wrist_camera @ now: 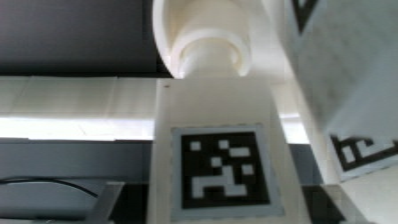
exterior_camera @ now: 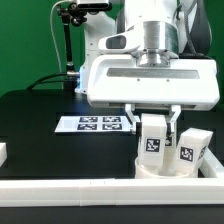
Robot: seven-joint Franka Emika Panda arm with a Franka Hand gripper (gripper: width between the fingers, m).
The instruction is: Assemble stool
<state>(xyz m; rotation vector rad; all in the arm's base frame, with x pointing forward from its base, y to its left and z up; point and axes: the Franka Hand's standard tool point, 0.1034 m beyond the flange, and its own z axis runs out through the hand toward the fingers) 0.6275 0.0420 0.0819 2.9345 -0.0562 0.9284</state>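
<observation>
Black tabletop (exterior_camera: 40, 120) stretches behind a long white border rail (exterior_camera: 90, 190) at the front. Just beyond the rail lies the white plastic round disc seat (exterior_camera: 160, 170). A small white rectangular tagged leg block (exterior_camera: 152, 145) is upright over the seat, pinched between the jaws of the gripper (exterior_camera: 152, 132). A second tagged leg block (exterior_camera: 190, 150) leans beside it on the exterior view's right. Farther back lies the marker board (exterior_camera: 98, 123).
</observation>
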